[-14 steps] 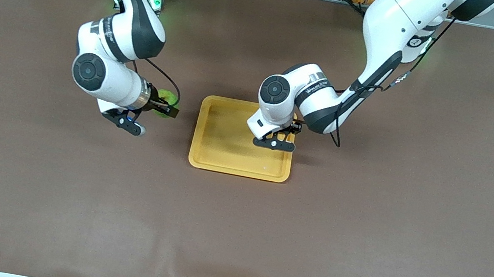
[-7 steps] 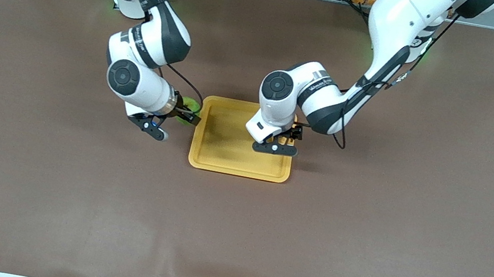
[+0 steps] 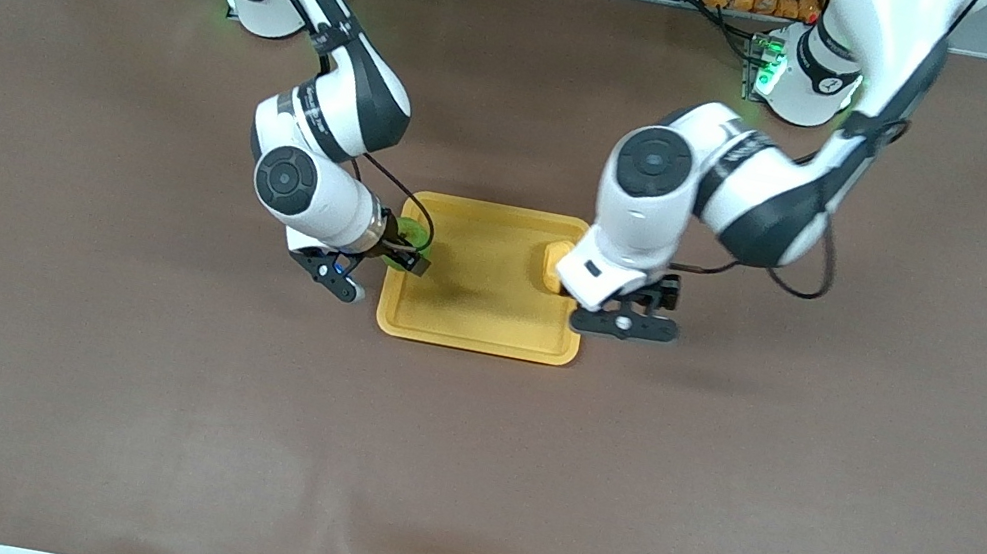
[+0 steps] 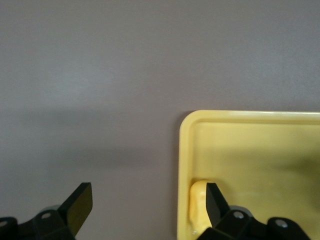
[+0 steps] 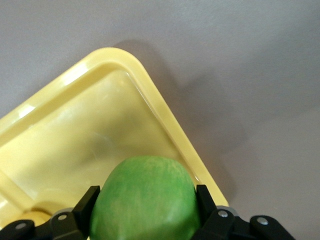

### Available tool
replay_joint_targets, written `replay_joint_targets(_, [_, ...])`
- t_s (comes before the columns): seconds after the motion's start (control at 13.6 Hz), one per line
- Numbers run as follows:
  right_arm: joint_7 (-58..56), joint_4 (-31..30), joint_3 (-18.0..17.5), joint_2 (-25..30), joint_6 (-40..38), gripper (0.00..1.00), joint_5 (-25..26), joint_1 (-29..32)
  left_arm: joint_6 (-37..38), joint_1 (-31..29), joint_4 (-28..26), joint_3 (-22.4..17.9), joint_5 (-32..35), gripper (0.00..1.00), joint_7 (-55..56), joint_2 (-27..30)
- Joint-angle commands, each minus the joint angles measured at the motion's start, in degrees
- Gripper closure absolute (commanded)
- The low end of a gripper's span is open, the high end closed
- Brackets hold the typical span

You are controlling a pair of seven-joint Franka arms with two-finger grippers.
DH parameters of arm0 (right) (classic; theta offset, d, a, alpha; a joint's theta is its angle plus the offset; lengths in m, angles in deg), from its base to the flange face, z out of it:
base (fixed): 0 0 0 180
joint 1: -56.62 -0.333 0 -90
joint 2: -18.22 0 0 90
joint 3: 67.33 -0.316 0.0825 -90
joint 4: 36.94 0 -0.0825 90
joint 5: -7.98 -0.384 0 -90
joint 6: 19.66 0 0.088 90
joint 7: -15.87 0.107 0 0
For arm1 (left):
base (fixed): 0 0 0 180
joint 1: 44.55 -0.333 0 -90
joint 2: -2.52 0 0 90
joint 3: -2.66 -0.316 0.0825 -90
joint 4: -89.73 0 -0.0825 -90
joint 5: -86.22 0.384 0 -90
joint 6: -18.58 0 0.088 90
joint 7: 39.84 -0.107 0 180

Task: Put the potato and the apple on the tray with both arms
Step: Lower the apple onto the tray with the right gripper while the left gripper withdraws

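Gripping the apple (image 3: 403, 241), the right hand (image 3: 409, 257) hangs over the tray's (image 3: 472, 339) rim. The potato (image 3: 554, 263) lies inside. The left hand (image 4: 145, 205), fingers spread and holding nothing, is over the rim at the left arm's end.

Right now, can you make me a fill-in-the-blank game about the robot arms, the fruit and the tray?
1. The right gripper is holding the ____.
2. The potato lies in the yellow ____.
3. The left gripper is ____ and holds nothing.
4. The apple hangs over the tray, at the ____ arm's end.

Answers: apple; tray; open; right

No lettering can be read — none.
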Motion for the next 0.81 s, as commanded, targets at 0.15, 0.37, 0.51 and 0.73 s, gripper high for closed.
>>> replay_joint_targets(0.15, [6.33,4.29,0.70,-4.98,0.91,1.00,3.46,-3.04,5.77,-7.48,-0.63,0.56,-8.57,0.00,-11.58,8.21])
replay_joint_targets(0.37, [9.67,5.70,0.79,-7.18,1.00,1.00,6.00,-4.45,12.88,-9.77,-0.55,0.56,-8.57,0.00,-13.25,12.34])
replay_joint_targets(0.51, [11.70,5.88,0.79,-8.06,1.44,1.00,8.64,-4.63,16.67,-10.30,-0.55,-0.05,-8.66,0.00,-14.06,14.72])
replay_joint_targets(0.73, [12.06,5.88,0.79,-8.77,2.14,0.85,8.92,-4.72,20.37,-12.94,-0.37,-0.06,-9.28,0.00,-14.40,17.71])
